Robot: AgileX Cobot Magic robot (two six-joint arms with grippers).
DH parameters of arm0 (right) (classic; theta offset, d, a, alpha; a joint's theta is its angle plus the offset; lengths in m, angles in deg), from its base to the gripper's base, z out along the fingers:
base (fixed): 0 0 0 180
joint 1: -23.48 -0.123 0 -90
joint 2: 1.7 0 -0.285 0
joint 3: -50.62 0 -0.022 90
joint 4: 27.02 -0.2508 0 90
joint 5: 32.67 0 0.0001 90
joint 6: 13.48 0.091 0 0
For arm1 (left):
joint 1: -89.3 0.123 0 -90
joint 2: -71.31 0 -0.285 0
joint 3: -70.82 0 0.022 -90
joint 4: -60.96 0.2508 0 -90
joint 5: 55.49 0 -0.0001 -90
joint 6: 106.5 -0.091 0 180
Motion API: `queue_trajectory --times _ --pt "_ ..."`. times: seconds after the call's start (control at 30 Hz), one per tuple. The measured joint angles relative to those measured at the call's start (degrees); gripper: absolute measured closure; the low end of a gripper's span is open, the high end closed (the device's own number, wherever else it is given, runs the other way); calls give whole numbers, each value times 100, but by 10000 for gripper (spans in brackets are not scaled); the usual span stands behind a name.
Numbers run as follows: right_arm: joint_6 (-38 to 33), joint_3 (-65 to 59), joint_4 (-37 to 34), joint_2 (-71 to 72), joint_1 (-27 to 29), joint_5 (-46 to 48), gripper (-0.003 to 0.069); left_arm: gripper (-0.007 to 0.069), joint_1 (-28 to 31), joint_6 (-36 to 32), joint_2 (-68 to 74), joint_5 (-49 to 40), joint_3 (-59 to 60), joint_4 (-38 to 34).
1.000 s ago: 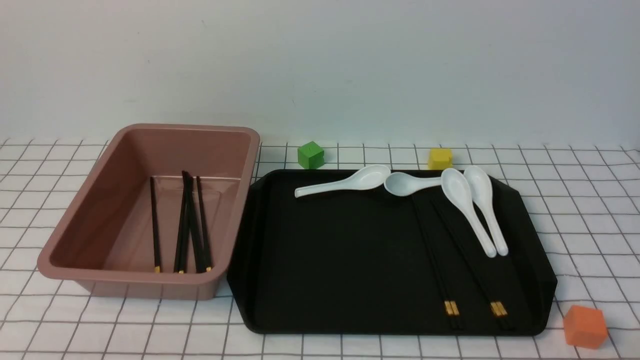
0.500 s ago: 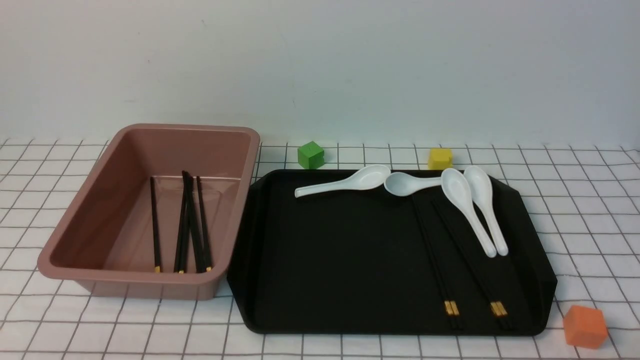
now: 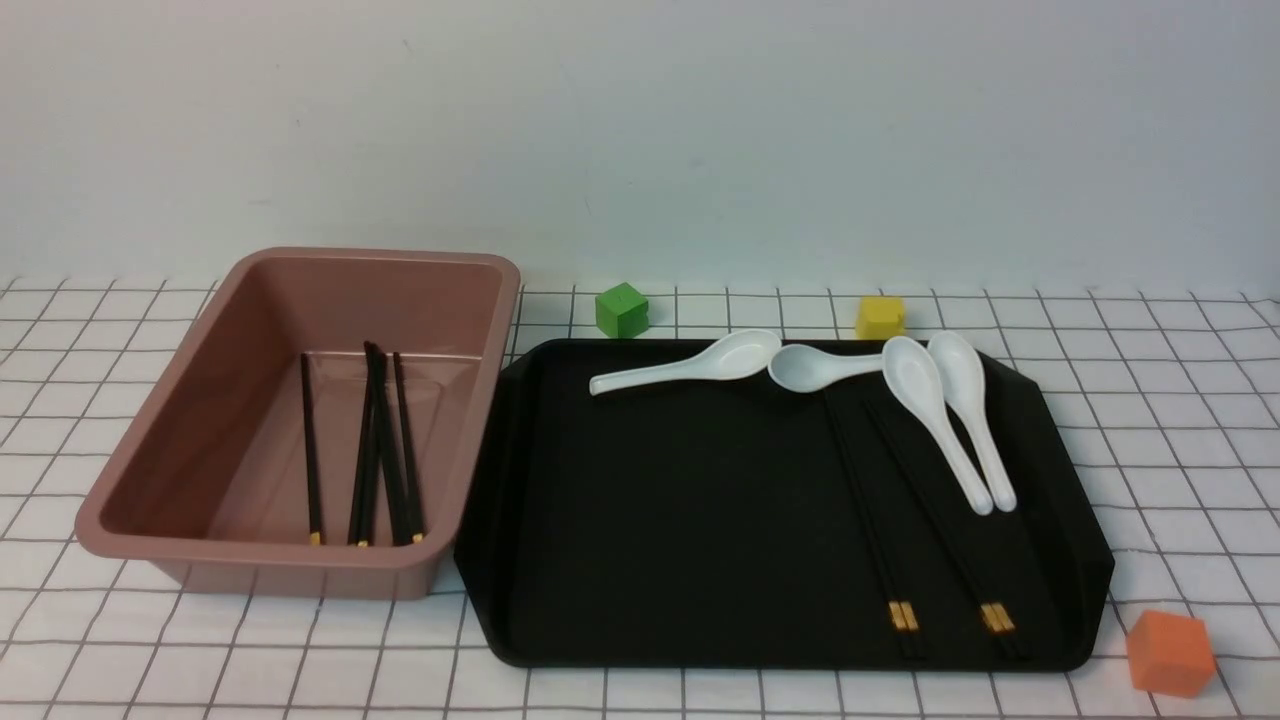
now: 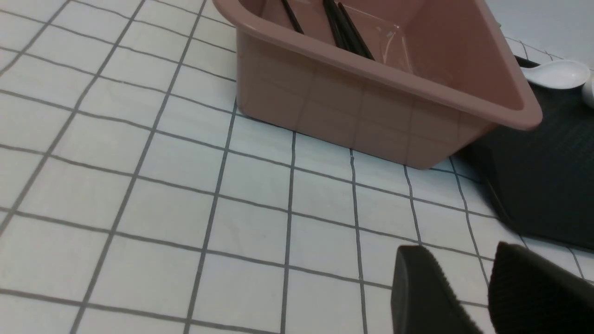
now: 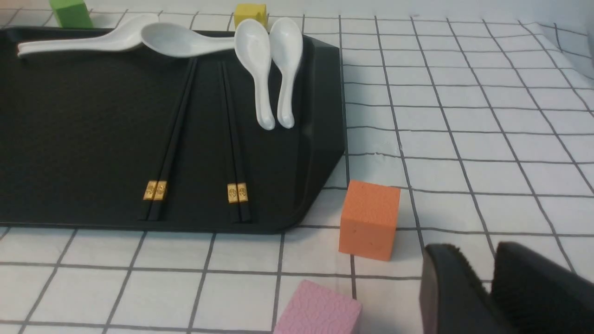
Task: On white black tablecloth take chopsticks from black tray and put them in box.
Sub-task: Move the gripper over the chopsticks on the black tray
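Front view: two pairs of chopsticks (image 3: pixel 868 520) on right half of tray (image 3: pixel 680 500), long axes running away, gold ends near; others in box (image 3: pixel 300 552).
Left wrist: left pincer (image 4: pixel 461 248) slightly apart, empty, over tablecloth (image 4: pixel 139 185).
Right wrist: right pincer (image 5: pixel 478 248) narrowly apart, empty, nearer; orange cube (image 5: pixel 369 218) roughly between.

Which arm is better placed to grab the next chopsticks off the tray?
Right, probably. The remaining chopsticks lie on the right half of the tray, ahead of the right gripper in its wrist view; the left gripper sits near the box, farther away.
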Motion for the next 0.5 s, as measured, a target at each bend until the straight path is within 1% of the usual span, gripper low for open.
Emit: queue_trajectory --times 0.2,0.27,0.33,0.37,0.4,0.47,0.5 --pt "23 0 -29 0 0 -9 480 386 0 0 0 0 0 0" --pt "181 -6 -280 0 0 -105 478 386 0 0 0 0 0 0" --pt "726 -26 -1094 0 0 -345 477 386 0 0 0 0 0 0" --pt "1076 -26 -1611 0 0 -494 475 386 0 0 0 0 0 0" --pt "1555 -26 -2323 0 0 -732 474 386 0 0 0 0 0 0" --pt "2024 -26 -3090 0 0 -962 472 386 0 0 0 0 0 0" --pt "2152 -26 -3343 0 0 -1030 470 386 0 0 0 0 0 0"
